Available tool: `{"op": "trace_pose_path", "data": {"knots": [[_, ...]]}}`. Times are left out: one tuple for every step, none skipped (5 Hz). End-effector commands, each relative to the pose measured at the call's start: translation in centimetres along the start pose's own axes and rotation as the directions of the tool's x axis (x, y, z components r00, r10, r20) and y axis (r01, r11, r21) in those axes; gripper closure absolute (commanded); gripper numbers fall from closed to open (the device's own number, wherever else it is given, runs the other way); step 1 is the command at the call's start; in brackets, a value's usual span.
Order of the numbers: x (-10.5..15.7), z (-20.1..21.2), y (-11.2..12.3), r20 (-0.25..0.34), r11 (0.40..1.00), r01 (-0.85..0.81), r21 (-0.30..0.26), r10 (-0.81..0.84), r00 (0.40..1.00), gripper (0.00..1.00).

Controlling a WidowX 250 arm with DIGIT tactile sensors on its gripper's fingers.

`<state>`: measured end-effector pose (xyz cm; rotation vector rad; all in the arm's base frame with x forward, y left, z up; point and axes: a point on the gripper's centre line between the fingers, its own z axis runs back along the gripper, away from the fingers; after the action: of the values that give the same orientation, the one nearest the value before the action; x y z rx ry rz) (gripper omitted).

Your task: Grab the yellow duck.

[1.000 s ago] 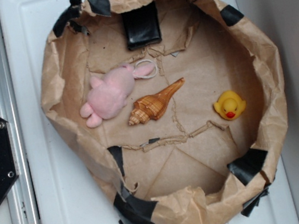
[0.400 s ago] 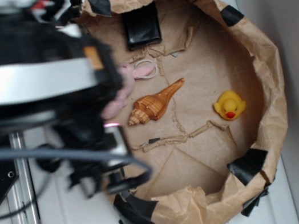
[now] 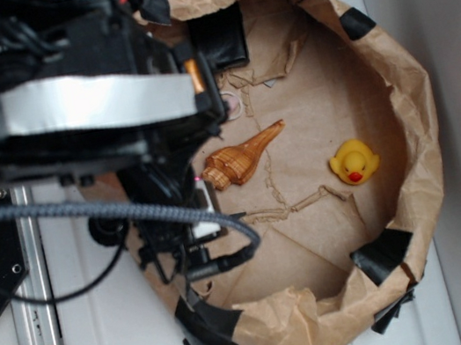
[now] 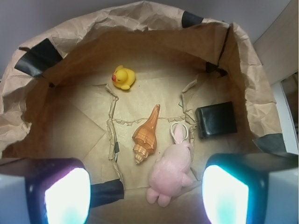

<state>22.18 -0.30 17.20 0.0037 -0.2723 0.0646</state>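
The gripper [image 4: 145, 196] is seen spread wide with nothing held, hanging above the near side of the paper bowl [image 3: 415, 104]. The yellow duck [image 3: 354, 161] sits on the bowl floor near the far wall, well apart from the gripper. Between them lie the shell [image 4: 145, 135] and the pink plush toy [image 4: 170, 170]. If a low, straight path is taken, the shell or toy may be knocked or caught instead. The duck is small and rounded, so it may be squeezed out of closing fingers, and the crumpled wall beside it may be snagged.
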Motion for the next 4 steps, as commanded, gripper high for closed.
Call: {"op": "trace_pose_path", "data": {"knots": [[0.6, 0.7, 0.2, 0.031, 1.000, -0.016, -0.001, 0.016, 0.999, 0.00], [3.5, -4.2, 1.3, 0.011, 0.996, -0.087, 0.034, 0.086, 0.996, 0.00], [5.9, -7.0, 1.6, -0.044, 0.984, -0.147, 0.105, 0.153, 0.987, 0.00], [7.0, -8.8, 0.5, 0.015, 0.994, -0.073, 0.084, 0.072, 0.997, 0.00]]}}
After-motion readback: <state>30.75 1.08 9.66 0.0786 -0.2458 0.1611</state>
